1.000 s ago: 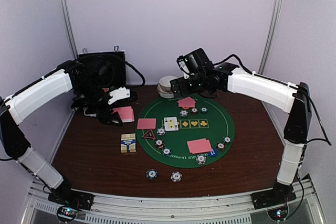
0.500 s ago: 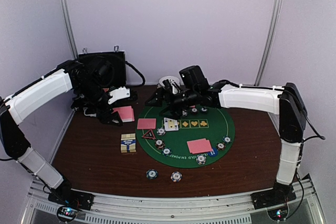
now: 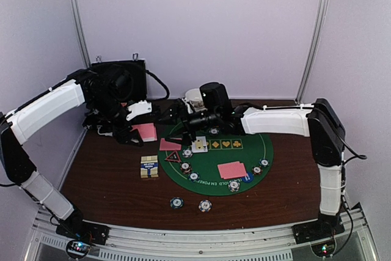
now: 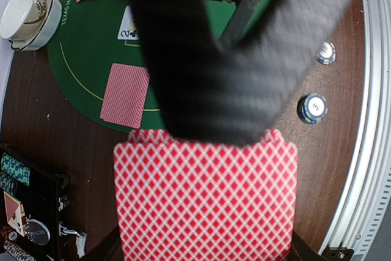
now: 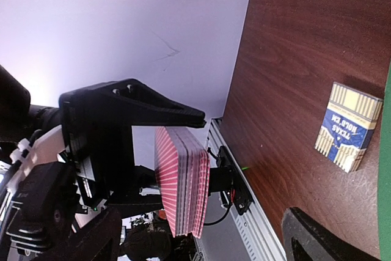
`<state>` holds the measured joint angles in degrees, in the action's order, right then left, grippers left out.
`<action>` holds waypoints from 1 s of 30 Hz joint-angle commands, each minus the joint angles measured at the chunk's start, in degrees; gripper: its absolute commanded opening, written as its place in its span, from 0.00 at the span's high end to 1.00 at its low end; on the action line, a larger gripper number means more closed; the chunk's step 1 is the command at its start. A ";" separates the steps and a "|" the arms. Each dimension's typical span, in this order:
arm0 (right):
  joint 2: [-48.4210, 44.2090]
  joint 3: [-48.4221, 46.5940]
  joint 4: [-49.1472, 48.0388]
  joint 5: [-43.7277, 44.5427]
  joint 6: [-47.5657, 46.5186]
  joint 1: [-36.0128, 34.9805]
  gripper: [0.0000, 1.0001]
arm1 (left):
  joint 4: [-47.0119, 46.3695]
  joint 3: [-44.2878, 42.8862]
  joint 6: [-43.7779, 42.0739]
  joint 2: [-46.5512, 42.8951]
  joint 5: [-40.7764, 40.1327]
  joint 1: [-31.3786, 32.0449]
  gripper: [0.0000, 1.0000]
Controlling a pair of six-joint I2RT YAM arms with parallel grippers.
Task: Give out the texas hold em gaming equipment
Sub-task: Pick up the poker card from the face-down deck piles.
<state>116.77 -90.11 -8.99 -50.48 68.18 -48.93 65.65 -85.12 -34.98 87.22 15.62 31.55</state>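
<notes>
My left gripper (image 3: 135, 131) is shut on a deck of pink-backed playing cards (image 3: 146, 131), held over the brown table left of the green mat (image 3: 256, 145). In the left wrist view the deck (image 4: 206, 197) fills the lower frame under a black finger (image 4: 201, 59). My right gripper (image 3: 175, 114) reaches left across the mat's far edge and stands open just right of the deck. Its view shows the deck (image 5: 182, 181) edge-on between my dark fingertips (image 5: 324, 239). Single face-down cards (image 3: 170, 145) (image 3: 232, 170), a face-up card (image 3: 199, 145), a triangle marker (image 3: 173, 156) and chips (image 3: 176, 203) lie around.
A card box (image 3: 149, 167) stands beside the mat's left edge, also in the right wrist view (image 5: 349, 126). The black case (image 3: 119, 80) sits at the back left, white bowls (image 3: 194, 97) behind the right arm. Two more chips lie near the front rail.
My right arm has swung left from above the mat's far side to right beside the deck held by my left gripper, jaws still wide. The left arm has stayed put.
</notes>
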 commanded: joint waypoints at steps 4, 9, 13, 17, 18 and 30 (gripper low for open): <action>3.40 -3.87 -6.68 -2.29 4.59 -2.06 0.06 | -0.61 -2.33 0.08 0.27 1.80 -0.35 1.00; 6.20 -5.85 -9.68 -2.56 7.28 -3.04 0.06 | -0.67 -2.41 0.09 0.40 2.04 -0.35 1.00; 8.53 -8.08 -10.27 -2.68 8.55 -3.60 0.06 | -0.64 -2.59 0.18 0.62 2.07 -0.35 1.00; 10.38 -9.99 -9.26 -2.62 8.68 -3.72 0.09 | -0.61 -2.60 0.18 0.67 2.22 -0.35 1.00; 10.79 -10.70 -8.88 -2.49 8.53 -3.72 0.10 | -0.66 -2.55 0.18 0.66 2.08 -0.35 1.00; 14.36 -14.87 -4.63 -0.49 7.87 -3.47 0.19 | -0.69 -2.70 0.36 0.50 3.06 -0.35 1.00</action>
<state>130.04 -103.07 -14.61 -52.05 76.44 -52.36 65.71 -85.89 -34.96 87.77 16.93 31.55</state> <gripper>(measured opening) 0.820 0.671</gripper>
